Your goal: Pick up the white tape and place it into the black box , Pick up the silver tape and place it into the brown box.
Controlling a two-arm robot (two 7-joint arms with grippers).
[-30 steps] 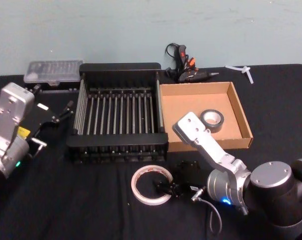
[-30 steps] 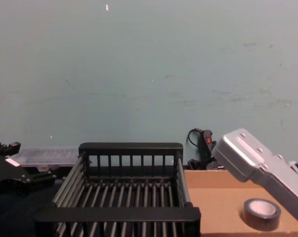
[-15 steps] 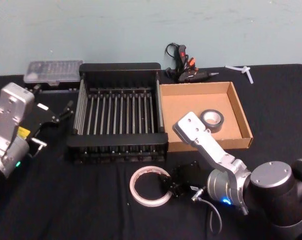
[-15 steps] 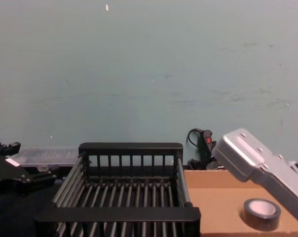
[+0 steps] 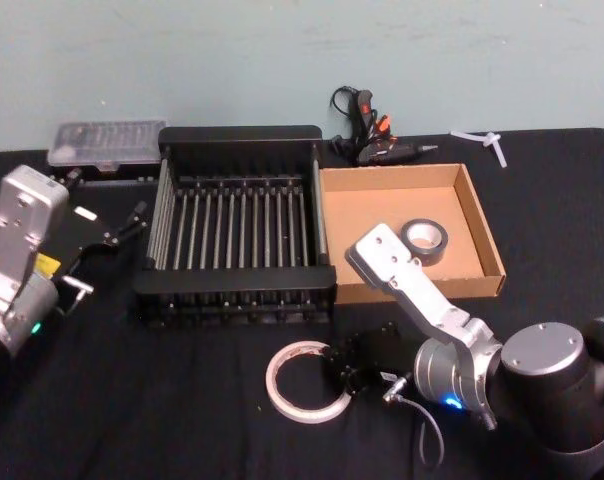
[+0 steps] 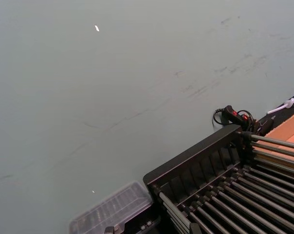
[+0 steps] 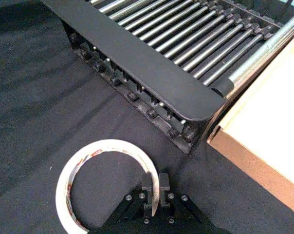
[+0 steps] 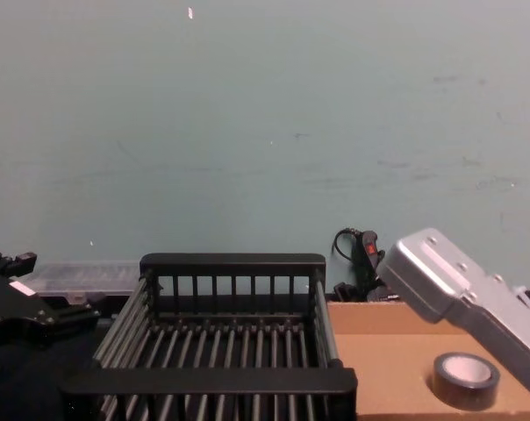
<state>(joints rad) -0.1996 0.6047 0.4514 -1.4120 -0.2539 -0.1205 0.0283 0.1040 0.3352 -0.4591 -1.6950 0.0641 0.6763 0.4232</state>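
Right end effector gripping the white tape roll's rim beside the crate

The right end effector is pinching narrow on the near wall of the white tape roll with red-printed core, lying on the black worktop. To my eye, it needs a straight lift before swinging forward-left over the black slatted plastic crate's thick rim.

Right claw pinched closed, low; left arm parked aside.

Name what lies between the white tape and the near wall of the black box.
Nothing but bare black tablecloth. In the right wrist view the white tape, pinched at its rim by the right gripper, sits apart from the black box.
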